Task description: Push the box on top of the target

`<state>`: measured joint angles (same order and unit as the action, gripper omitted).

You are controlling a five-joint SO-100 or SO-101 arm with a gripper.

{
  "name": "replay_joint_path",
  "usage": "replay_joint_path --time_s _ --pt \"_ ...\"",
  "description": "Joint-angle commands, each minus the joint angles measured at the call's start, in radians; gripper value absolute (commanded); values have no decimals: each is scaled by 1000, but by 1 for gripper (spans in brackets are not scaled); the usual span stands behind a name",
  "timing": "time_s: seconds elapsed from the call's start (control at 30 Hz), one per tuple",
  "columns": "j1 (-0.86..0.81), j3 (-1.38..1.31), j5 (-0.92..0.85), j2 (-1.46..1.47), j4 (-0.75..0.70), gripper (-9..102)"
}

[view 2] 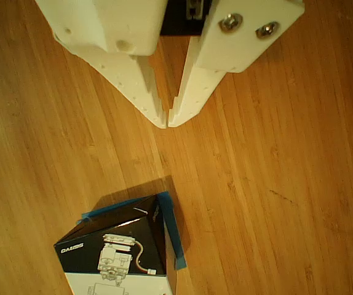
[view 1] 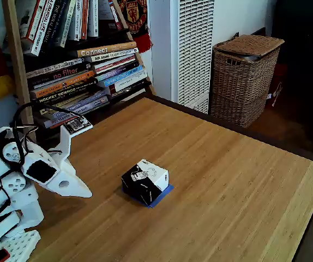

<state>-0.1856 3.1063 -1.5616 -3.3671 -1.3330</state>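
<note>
The box (view 1: 145, 181), a small cube with black sides and a white printed top, sits on the wooden table over the target (view 1: 164, 194); blue tape pokes out along its lower right side. In the other view the box (view 2: 118, 252) lies at the bottom left with strips of the target (view 2: 171, 230) showing along its right and upper edges. My white gripper (view 1: 85, 193) hangs to the left of the box, a short gap away, its fingertips together. In the other view the gripper (view 2: 166, 121) points down at bare wood above the box, shut on nothing.
A bookshelf (view 1: 80, 71) full of books stands behind the table at the left. A wicker basket (view 1: 245, 76) and a white radiator-like unit (view 1: 194, 49) stand beyond the far edge. The table edge (view 1: 309, 229) runs down the right.
</note>
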Motion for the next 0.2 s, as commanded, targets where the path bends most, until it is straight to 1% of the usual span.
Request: replay_joint_path --time_s 0.0,0.17 --pt "0 25 5 -11 -5 1" --pt "0 25 5 -11 -5 1"
